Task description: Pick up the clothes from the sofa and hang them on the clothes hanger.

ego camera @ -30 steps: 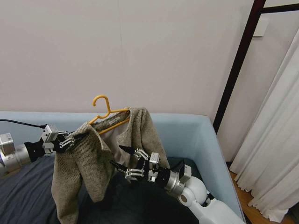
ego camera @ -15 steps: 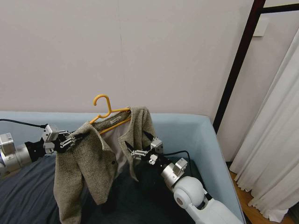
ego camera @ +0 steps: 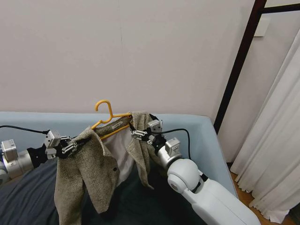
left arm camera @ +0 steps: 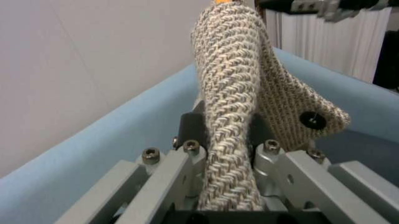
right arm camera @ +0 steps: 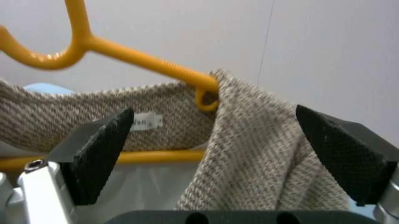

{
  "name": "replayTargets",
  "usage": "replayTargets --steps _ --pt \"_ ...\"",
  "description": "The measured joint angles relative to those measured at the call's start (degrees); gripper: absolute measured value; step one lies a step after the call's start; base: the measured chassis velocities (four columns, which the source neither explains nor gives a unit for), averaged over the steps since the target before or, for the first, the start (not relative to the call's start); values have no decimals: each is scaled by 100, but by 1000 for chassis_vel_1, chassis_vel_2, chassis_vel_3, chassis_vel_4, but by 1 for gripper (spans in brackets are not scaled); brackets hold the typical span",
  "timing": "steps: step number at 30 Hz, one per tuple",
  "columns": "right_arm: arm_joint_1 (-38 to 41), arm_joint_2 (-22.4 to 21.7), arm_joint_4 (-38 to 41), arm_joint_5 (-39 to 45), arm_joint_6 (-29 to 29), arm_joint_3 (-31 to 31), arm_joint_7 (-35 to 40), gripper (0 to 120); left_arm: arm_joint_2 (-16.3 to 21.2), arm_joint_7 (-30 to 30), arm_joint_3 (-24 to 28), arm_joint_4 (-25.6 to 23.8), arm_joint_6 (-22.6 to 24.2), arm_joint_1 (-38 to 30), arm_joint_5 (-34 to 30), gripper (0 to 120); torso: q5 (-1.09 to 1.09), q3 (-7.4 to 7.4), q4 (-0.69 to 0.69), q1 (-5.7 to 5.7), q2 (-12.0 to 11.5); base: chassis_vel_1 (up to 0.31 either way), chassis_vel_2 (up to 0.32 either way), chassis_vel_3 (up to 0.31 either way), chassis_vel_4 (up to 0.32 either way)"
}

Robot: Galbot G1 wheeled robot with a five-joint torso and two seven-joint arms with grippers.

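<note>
- The jacket [ego camera: 89, 173], a beige tweed one, hangs clear above the blue sofa [ego camera: 199, 129], draped over the yellow hanger [ego camera: 108, 112]. Its hem drops toward the dark seat cushion [ego camera: 26, 197].
- The left gripper [ego camera: 65, 147] is out on the robot's left, clamped on the cloth of 1 shoulder. In the left wrist view the weave is pinched between its 2 fingers [left arm camera: 149, 179], with a dark button [left arm camera: 311, 120] a little beyond.
- I cannot tell whether that grip also catches the hanger's end inside the cloth.
- The right gripper [ego camera: 142, 132] is up at the hanger's other end, where the second shoulder folds over the bar.
- Its jaws stand wide. The 2 black pads [right arm camera: 100, 154] flank the shoulder and the hanger tip and, as far as the right wrist view shows, touch neither.
- Step in hand, as I judge it: the garment is already on the hanger, and the right arm is lining up a grasp on that end.
- The next move calls for closing squarely over bar and cloth together, because a grip on cloth alone could let the hanger slide out.
- The left hold should not slacken before the right one is firm, since a tug from either side could tip the hanger.
</note>
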Motion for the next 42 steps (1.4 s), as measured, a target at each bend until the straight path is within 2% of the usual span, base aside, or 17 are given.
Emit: replayTargets --steps 6,9,10,14,15,19,20,24,25,28,42 --pt "222 264 -362 -114 -137 -160 253 80 29 0 -14 -50 -1 0 -16 8 0 0 0 0 0 0 0 0 0" --pt "280 331 -467 -208 -297 -162 461 67 30 0 -17 -55 -1 1 -18 8 0 0 0 0 0 0 0 0 0" --pt "280 331 -467 -208 -297 -162 461 67 30 0 -17 -55 -1 1 -18 8 0 0 0 0 0 0 0 0 0" --pt "284 308 -482 -254 -406 -131 569 50 52 0 -20 -24 -1 -9 -20 8 1 0 -1 0 0 0 0 0 0" --pt "284 308 -482 -254 -406 -131 569 50 52 0 -20 -24 -1 -9 -20 8 1 0 -1 0 0 0 0 0 0" --pt "228 276 -435 -254 -371 -46 516 30 49 -1 -12 10 -3 -12 -17 8 1 0 -1 0 0 0 0 0 0" --pt "228 276 -435 -254 -371 -46 516 30 49 -1 -12 10 -3 -12 -17 8 1 0 -1 0 0 0 0 0 0" --pt "211 257 -419 -253 -299 17 434 12 49 -1 -2 34 -8 -6 -3 8 1 -1 -1 0 0 0 0 0 0" --pt "211 257 -419 -253 -299 17 434 12 49 -1 -2 34 -8 -6 -3 8 1 -1 -1 0 0 0 0 0 0" --pt "232 255 -397 -254 -286 67 406 0 40 8 1 41 -12 9 34 8 1 -1 -1 0 0 0 0 0 0" --pt "343 194 -128 -530 -295 136 155 0 -44 3 73 -4 -18 23 128 8 1 -1 0 0 1 0 0 0 0"
